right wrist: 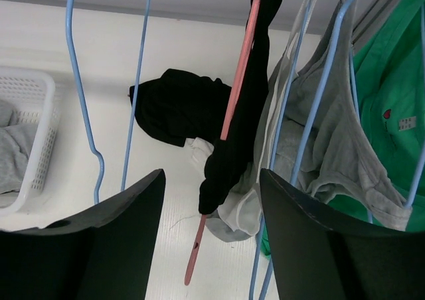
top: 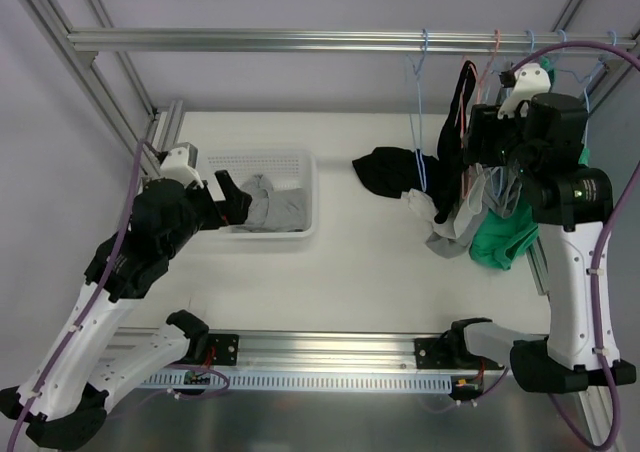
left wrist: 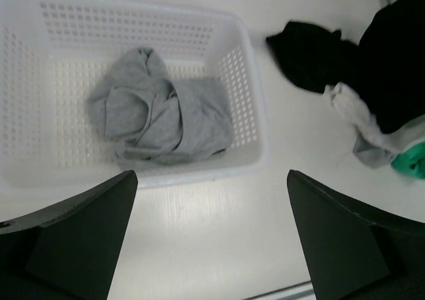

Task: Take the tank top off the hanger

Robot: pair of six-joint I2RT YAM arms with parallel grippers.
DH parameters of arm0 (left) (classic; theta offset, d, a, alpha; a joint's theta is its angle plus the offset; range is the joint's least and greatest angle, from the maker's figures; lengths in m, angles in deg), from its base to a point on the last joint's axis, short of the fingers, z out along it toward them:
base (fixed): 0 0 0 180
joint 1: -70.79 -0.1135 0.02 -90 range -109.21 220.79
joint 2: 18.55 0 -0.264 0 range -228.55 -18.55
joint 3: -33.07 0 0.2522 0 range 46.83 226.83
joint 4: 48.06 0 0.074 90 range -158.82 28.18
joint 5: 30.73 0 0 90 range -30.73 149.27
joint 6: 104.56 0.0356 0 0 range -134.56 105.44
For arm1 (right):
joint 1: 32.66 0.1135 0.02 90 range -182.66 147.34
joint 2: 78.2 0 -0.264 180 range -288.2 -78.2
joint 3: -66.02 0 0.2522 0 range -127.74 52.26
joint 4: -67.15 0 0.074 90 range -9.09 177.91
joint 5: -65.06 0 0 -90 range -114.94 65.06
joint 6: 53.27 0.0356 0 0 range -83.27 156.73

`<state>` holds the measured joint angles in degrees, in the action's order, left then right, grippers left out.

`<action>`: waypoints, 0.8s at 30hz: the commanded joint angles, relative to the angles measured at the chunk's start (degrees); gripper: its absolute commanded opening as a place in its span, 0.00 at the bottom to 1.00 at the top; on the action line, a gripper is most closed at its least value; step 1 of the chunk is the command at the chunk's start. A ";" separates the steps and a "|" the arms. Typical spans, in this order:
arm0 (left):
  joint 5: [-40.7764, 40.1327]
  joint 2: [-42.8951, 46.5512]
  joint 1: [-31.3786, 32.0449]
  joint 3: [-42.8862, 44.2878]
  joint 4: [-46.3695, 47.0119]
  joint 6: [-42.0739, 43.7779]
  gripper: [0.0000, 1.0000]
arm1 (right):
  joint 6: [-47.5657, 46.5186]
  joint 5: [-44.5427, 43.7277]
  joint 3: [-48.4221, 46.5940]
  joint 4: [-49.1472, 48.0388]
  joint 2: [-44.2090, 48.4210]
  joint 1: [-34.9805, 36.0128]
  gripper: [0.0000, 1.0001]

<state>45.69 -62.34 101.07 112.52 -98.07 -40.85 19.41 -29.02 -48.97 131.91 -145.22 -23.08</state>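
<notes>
A black tank top (right wrist: 247, 114) hangs on a pink hanger (right wrist: 196, 250) from the top rail (top: 300, 39). Beside it, a grey tank top (right wrist: 332, 147) and a green one (right wrist: 392, 94) hang on blue hangers. My right gripper (right wrist: 211, 174) is open and empty. It is raised at the hangers, with the black tank top and the pink hanger's end between its fingers, touching neither finger. In the top view it is at the rack (top: 475, 137). My left gripper (left wrist: 212, 177) is open and empty, high over the table by the basket's near rim (top: 232, 194).
A white basket (left wrist: 255, 101) on the left holds a grey garment (left wrist: 159, 114). A black garment (top: 385, 172) lies on the table beside an empty blue hanger (top: 420, 122). A frame post stands at the far right.
</notes>
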 commanded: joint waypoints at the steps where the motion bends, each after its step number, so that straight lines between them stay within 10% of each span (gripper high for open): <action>1: 3.83 2.04 -0.31 -4.16 -2.42 2.81 0.99 | -1.84 0.13 -2.75 -2.57 -1.18 -0.36 0.62; 17: 2.86 4.15 -0.31 -8.65 -3.48 4.66 0.99 | -2.28 -6.73 -0.91 -16.45 -11.37 -0.62 0.38; 24: 1.90 4.42 -0.31 -9.70 -3.48 5.10 0.99 | 1.14 -8.23 3.22 -21.55 -9.01 -0.62 0.00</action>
<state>48.48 -57.93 101.07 103.12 -101.77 -37.44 18.25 -35.47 -46.94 116.50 -157.11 -23.39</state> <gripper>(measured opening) 0.986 0.041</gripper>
